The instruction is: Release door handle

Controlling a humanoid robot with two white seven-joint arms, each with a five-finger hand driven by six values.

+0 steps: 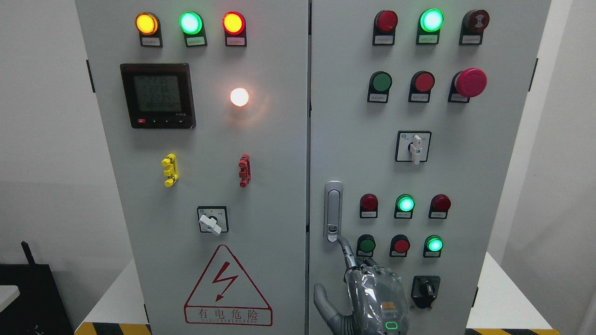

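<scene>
- Head view – door handle: on the right cabinet door, just beside the centre seam, abt mid-height, left of the lower rows of pilot lamps. Grey/silver swing-type handle in an oval escutcheon.
- Long axis runs vertical; it lies flat in its recess. Key cylinder at the bottom end, so that end points down toward the hand.
- Handling, my read: rigid metal or hard plastic, fixed to a steel door, so no give and not fragile. Smooth finish, prob. slippery for fingertips. It can't be lifted away; it only pivots on its mount, so you feel hinge/latch resistance, not weight.
- Where to take hold, if you need to re-grip: the lower end by the lock, where the lever seems to swing out. The upper end looks like the pivot – can't confirm.
- Right hand: comes up from the bottom edge, right of middle, w/ clear film over the back of it. One finger extends upward, tip at or just under the handle's bottom end. Touching vs. just apart: can't tell.
- Thumb spread out to the left; other fingers hidden behind the hand. Nothing is wrapped by it – you've got a pointing hand, not a grasp.
- Left arm: not in frame.
</scene>
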